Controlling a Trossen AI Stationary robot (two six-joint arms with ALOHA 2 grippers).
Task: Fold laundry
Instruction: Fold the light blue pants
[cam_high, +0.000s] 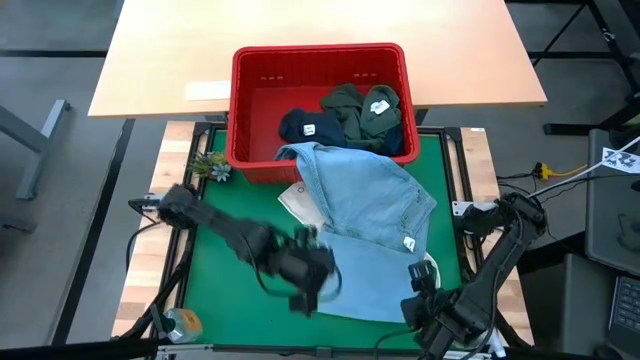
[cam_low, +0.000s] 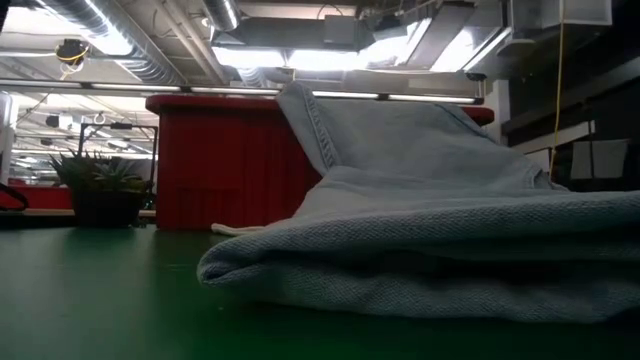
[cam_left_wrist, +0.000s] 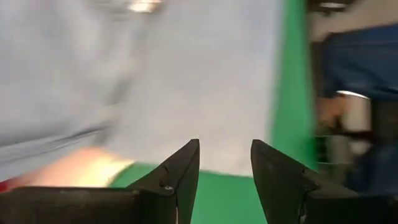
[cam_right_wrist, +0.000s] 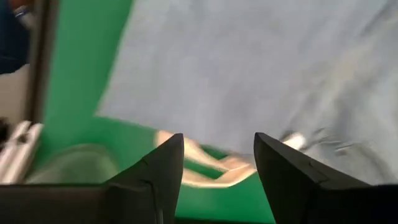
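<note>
Light blue denim garment (cam_high: 370, 225) lies spread on the green mat (cam_high: 220, 275), upper end draped over the front rim of the red slotted basket (cam_high: 250, 110), lower end folded flat toward the near edge. Only the high view shows the basket contents: navy garment (cam_high: 308, 127) and dark olive garment (cam_high: 362, 115), both bunched, white tags up; a white fabric edge (cam_high: 292, 202) sticks out from under the denim. Low view adds what the overhead can't: the folded denim edge (cam_low: 420, 270) is a thick, soft, layered roll with visible twill weave, seam ridge rising toward the basket wall (cam_low: 215, 165); small potted plant (cam_low: 100, 190) beside it. Left gripper (cam_high: 305, 290) is at the denim's near-left edge; left wrist view shows its jaws apart, nothing between, denim just ahead. Right gripper (cam_high: 425, 310) at the near-right corner; right wrist view shows jaws wide, empty, above denim and mat.
</note>
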